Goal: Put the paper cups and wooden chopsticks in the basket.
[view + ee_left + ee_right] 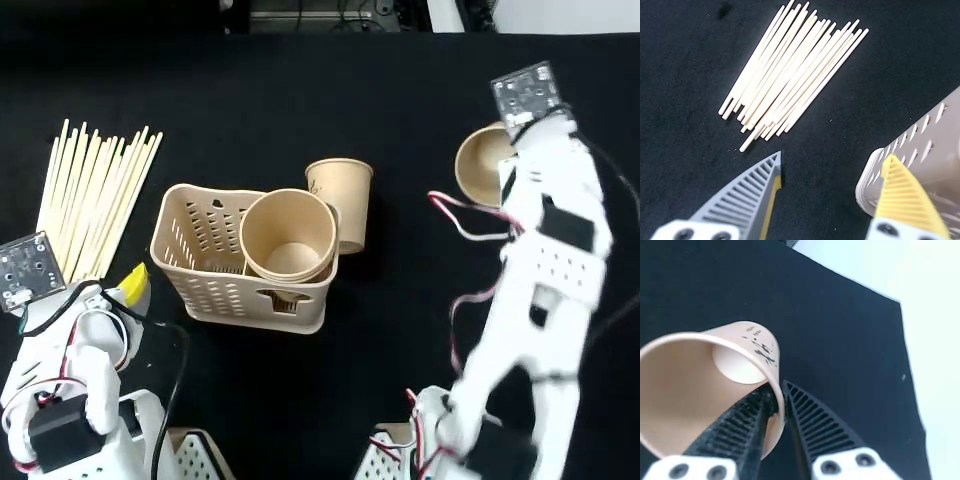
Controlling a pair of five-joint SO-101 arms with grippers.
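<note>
Between the fingers of your right gripper (775,402) sits the wall of a paper cup (695,385): one finger inside the mouth, one outside, pressed together on the rim alone. I cannot tell whether the cup is clear of the black table (420,120).

It is a thin hold. I judge the cup could pivot or slip out on a quick swing, and the soft wall could crease under a harder squeeze. Well off to that gripper's side stands the basket (230,295), with two nested cups (288,240) in it and a fourth cup (342,195) just outside its far wall. If you bring the held cup in off-centre, it may catch the basket's rim or topple that fourth cup.

Your left gripper (835,157) is spread wide and grips nothing. The basket's corner is just beside one finger, and the wooden chopsticks (790,75) lie fanned a little ahead of the tips. Closing on that loose bundle would likely scatter sticks or take only a few.

The right arm is stretched far forward. The left is folded near its base, gripper low.
</note>
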